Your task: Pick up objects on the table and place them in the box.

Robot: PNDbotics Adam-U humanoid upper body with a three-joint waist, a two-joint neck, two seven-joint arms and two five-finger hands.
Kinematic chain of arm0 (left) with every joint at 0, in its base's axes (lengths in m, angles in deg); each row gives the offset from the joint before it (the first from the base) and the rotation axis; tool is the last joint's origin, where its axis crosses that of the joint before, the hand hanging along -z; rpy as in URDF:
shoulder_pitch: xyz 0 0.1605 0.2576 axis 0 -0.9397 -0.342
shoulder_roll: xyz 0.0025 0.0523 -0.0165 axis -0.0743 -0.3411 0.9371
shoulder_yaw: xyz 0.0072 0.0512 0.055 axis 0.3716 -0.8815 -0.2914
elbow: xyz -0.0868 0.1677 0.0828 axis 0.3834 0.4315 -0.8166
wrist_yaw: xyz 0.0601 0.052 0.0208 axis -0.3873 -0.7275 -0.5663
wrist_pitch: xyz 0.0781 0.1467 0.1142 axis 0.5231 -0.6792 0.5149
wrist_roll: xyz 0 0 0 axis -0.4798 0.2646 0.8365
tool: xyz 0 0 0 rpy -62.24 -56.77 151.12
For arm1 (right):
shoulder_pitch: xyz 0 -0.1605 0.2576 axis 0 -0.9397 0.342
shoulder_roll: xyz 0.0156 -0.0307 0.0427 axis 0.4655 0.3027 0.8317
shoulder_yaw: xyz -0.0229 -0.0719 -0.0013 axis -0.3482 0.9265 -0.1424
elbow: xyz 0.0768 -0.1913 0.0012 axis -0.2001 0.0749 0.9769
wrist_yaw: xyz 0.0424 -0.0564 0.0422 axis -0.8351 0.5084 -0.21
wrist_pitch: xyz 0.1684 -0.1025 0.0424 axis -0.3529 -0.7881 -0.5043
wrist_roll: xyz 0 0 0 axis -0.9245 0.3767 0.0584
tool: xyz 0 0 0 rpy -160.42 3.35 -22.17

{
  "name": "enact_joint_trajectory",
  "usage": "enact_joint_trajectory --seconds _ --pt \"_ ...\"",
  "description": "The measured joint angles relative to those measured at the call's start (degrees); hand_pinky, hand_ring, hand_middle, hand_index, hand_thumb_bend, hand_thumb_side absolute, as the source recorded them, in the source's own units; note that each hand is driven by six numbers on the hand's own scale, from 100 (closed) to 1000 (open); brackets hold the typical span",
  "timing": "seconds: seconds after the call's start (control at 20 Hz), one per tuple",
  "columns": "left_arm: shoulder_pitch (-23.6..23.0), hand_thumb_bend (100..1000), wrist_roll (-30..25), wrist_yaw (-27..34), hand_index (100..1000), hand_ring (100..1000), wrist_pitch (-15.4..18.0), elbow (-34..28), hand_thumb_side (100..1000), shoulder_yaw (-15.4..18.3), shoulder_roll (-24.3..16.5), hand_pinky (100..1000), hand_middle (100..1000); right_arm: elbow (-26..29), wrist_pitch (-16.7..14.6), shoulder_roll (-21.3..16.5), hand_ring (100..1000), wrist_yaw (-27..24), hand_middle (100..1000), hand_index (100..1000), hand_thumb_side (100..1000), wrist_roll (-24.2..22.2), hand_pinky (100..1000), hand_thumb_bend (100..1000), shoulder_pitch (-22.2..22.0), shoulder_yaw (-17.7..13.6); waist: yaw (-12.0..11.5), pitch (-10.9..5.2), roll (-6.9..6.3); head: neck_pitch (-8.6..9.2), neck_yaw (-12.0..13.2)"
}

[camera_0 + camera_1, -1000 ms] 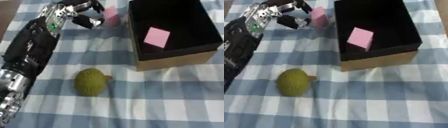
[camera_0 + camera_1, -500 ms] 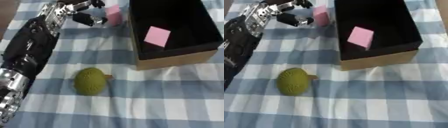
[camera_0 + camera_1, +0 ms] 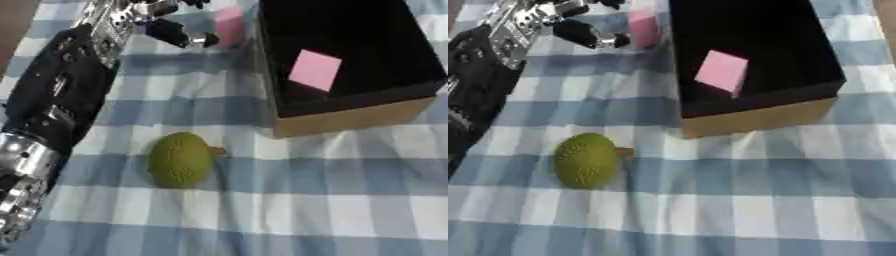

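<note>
The pink block [image 3: 229,25] stands on the checked surface [image 3: 332,200] just outside the box [image 3: 350,117], at its far left corner. I have the left robot hand [image 3: 171,32] beside it, fingers open toward it; they do not grip it. Step in hand: grasping. Next I judge a lift over the wall. Another pink block [image 3: 314,70] lies inside; a green fruit [image 3: 179,160] waits nearer.
</note>
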State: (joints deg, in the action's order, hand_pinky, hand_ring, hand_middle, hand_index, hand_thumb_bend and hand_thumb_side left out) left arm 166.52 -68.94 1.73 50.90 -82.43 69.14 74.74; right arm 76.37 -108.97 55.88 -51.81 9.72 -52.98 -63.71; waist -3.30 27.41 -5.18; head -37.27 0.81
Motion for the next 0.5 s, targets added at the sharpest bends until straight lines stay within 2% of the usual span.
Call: enact_joint_trajectory --seconds 0.1,0.5 --pt "0.1 534 0.0 0.3 967 923 0.0 0.3 810 0.1 0.7 966 837 0.0 -0.1 0.0 983 -0.1 407 912 470 -0.2 912 100 0.3 0.0 0.2 0.0 -0.01 0.08 0.2" --pt "0.7 515 -0.7 1.0 959 920 0.8 0.7 804 0.3 1.0 960 831 0.0 0.2 0.0 994 -0.5 402 914 470 -0.9 914 100 0.9 0.3 0.7 0.58 -0.04 0.61 0.9"
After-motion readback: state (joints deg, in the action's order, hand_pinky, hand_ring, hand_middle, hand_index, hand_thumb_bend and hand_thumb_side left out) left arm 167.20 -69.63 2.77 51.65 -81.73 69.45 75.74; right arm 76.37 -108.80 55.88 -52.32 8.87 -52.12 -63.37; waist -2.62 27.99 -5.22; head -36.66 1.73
